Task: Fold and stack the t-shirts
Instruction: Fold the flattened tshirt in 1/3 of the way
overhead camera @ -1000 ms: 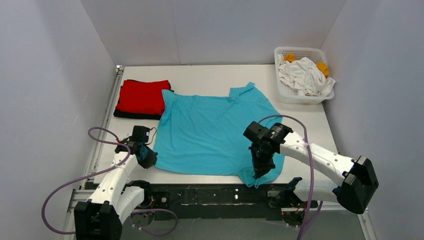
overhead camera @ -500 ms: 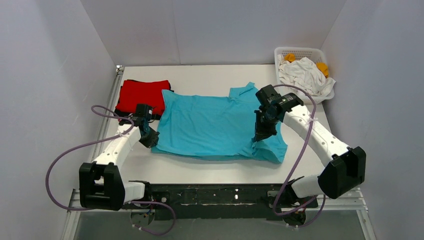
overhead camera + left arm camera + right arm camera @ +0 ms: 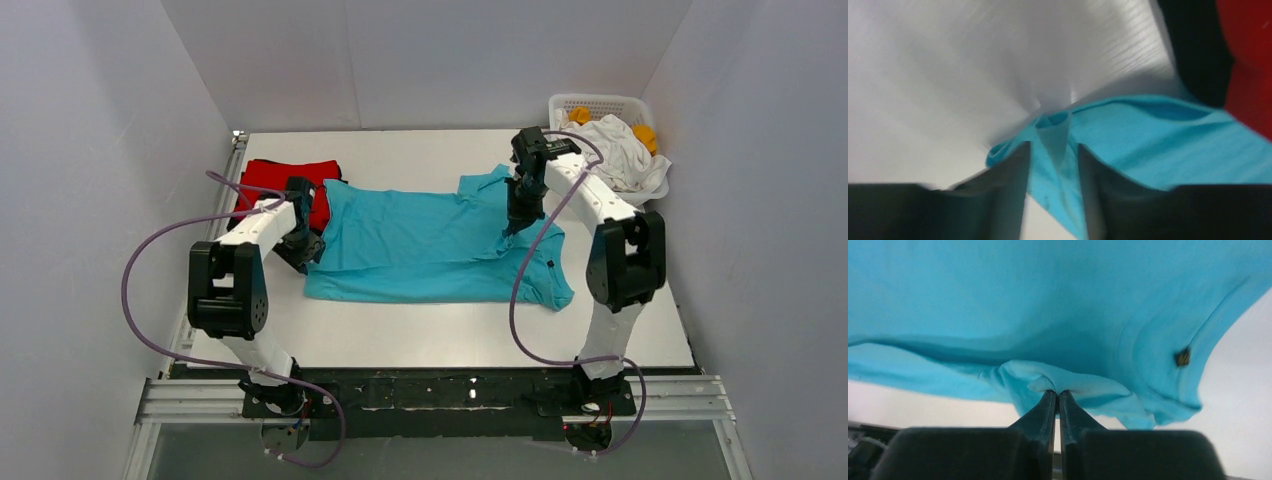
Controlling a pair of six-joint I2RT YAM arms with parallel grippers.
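Note:
A turquoise t-shirt [image 3: 430,255] lies across the middle of the table, its near part doubled over toward the back. My left gripper [image 3: 305,248] is at its left edge. In the left wrist view that gripper [image 3: 1053,147] is open, with a loose ridge of turquoise cloth [image 3: 1148,145] between the parted fingers. My right gripper [image 3: 513,225] is above the shirt's right side. In the right wrist view it [image 3: 1058,391] is shut on a pinch of the turquoise shirt [image 3: 1048,300]. A folded red t-shirt [image 3: 275,185] rests on a black one [image 3: 238,208] at the back left.
A white lattice basket [image 3: 590,100] stands at the back right corner with white cloth [image 3: 615,140] and orange cloth [image 3: 645,133] spilling over its rim. The red [image 3: 1248,60] and black [image 3: 1198,50] stack lies right beside my left gripper. Walls close the table on three sides.
Both arms swung from the near edge toward the back, carrying the turquoise shirt's hem up over its body. The left jaws have parted; the right stays shut on the cloth.

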